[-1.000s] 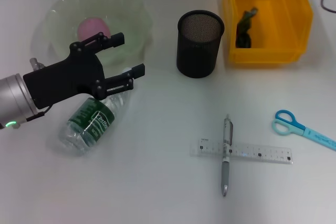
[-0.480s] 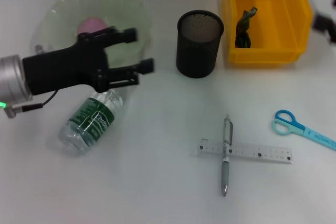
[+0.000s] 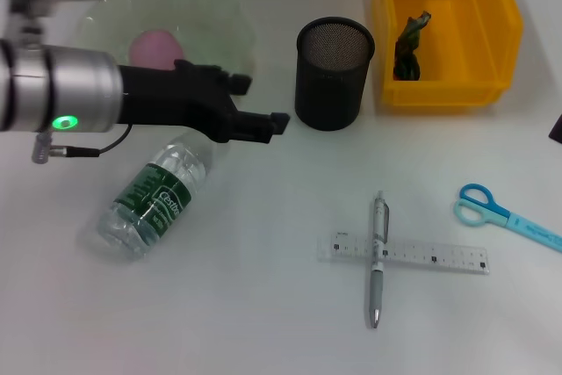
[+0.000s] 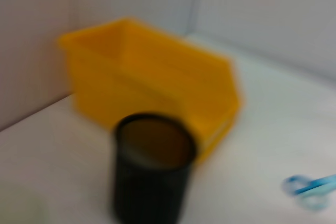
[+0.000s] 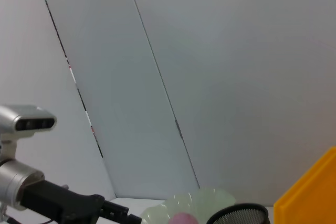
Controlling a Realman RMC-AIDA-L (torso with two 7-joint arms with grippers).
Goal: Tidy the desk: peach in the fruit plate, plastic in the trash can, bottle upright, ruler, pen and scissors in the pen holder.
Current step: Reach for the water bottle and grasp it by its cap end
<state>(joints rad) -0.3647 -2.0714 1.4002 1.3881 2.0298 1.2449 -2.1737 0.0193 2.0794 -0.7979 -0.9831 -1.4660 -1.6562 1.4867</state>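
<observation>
The clear bottle (image 3: pixel 158 195) with a green label lies on its side on the white desk. My left gripper (image 3: pixel 261 101) is open and empty, above the bottle's cap end, with its fingers pointing at the black mesh pen holder (image 3: pixel 334 61). The pink peach (image 3: pixel 156 46) sits in the pale green plate (image 3: pixel 219 24). Dark plastic (image 3: pixel 408 41) lies in the yellow bin (image 3: pixel 443 85). The pen (image 3: pixel 378 256) lies across the clear ruler (image 3: pixel 430 254). The blue scissors (image 3: pixel 505 214) lie at the right. Only a dark sliver of my right arm (image 3: pixel 557 127) shows at the right edge.
The left wrist view shows the pen holder (image 4: pixel 152 174) close ahead, the yellow bin (image 4: pixel 152 77) behind it and the scissors (image 4: pixel 310 187) far off. The right wrist view looks over the plate (image 5: pixel 194 205) and the left arm (image 5: pixel 58 195) towards a grey wall.
My left gripper has swung from over the bottle to the right, towards the pen holder. My right arm has drawn back from above the yellow bin to the right edge.
</observation>
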